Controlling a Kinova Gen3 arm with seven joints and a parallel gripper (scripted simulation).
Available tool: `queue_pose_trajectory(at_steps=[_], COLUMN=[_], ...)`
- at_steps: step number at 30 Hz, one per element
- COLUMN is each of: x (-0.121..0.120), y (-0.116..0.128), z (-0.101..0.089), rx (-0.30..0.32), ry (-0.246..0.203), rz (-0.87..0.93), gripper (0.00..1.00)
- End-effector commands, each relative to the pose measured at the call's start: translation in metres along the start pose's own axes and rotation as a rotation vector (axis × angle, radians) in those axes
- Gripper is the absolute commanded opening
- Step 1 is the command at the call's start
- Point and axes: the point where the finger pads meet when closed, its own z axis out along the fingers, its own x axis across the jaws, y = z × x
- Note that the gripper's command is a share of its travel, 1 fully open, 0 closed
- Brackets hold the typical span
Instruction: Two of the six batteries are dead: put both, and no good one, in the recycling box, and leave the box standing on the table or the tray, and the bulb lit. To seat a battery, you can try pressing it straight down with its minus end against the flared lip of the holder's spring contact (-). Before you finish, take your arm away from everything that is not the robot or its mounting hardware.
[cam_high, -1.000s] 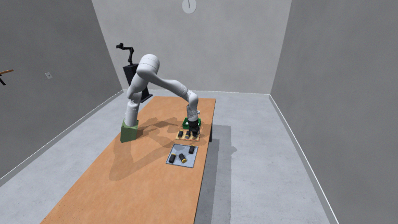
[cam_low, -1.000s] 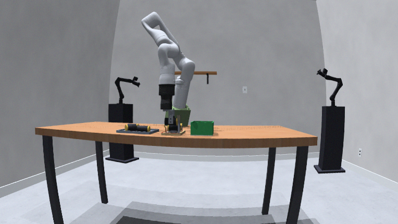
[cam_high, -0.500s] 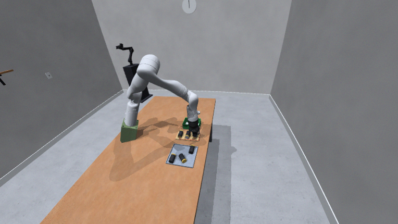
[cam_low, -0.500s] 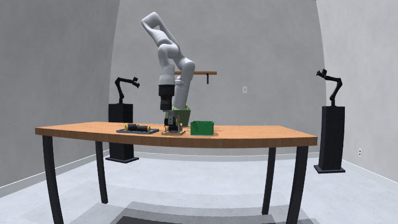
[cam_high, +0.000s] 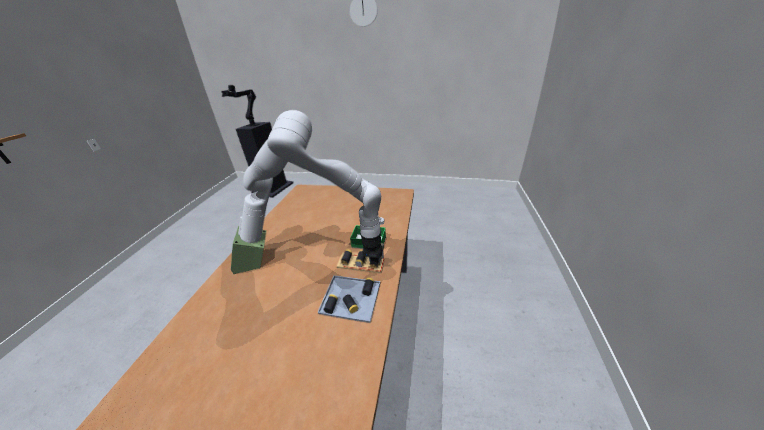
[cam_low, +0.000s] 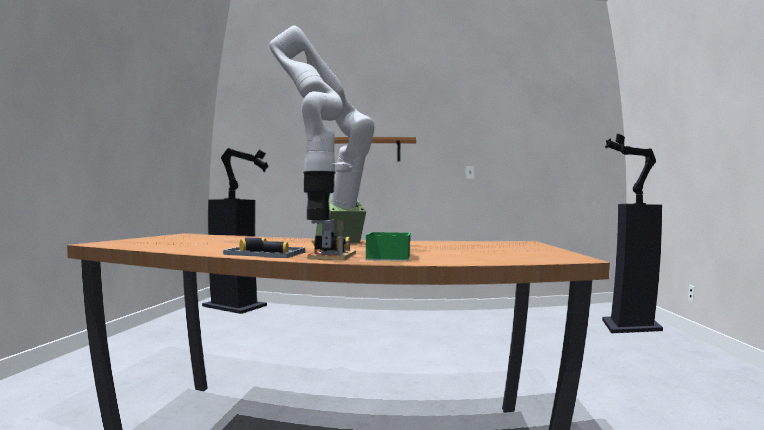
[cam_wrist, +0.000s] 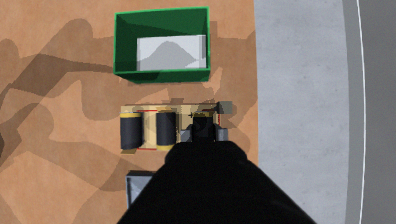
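The battery holder (cam_high: 359, 263) lies near the table's right edge; it also shows in the wrist view (cam_wrist: 170, 129). Two black batteries with yellow ends (cam_wrist: 131, 131) (cam_wrist: 166, 130) lie in its left and middle slots. My gripper (cam_high: 372, 255) stands straight down over the right slot, shut on a third battery (cam_wrist: 202, 122) that is mostly hidden by the fingers. The green recycling box (cam_wrist: 162, 45) stands upright just beyond the holder, with only a white patch on its floor. Three more batteries (cam_high: 329, 303) (cam_high: 350, 303) (cam_high: 367, 286) lie on the grey tray (cam_high: 354, 298). I cannot make out the bulb.
The table's right edge runs close beside the holder and box (cam_low: 388, 245). The arm's green base block (cam_high: 248, 255) stands to the left. The tray (cam_low: 264, 253) lies in front of the holder. Black camera stands are off the table.
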Motion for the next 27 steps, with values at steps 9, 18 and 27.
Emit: queue_pose_trajectory(at_steps=[9,18,27], x=[-0.0006,-0.0006,-0.0006], y=[-0.0028,-0.0028,-0.0028], z=[0.0078,0.0078,0.0078], rx=[0.004,0.004,0.004], ry=[-0.002,-0.002,-0.002], rz=[-0.003,-0.003,-0.003], gripper=[0.57,0.57,0.90])
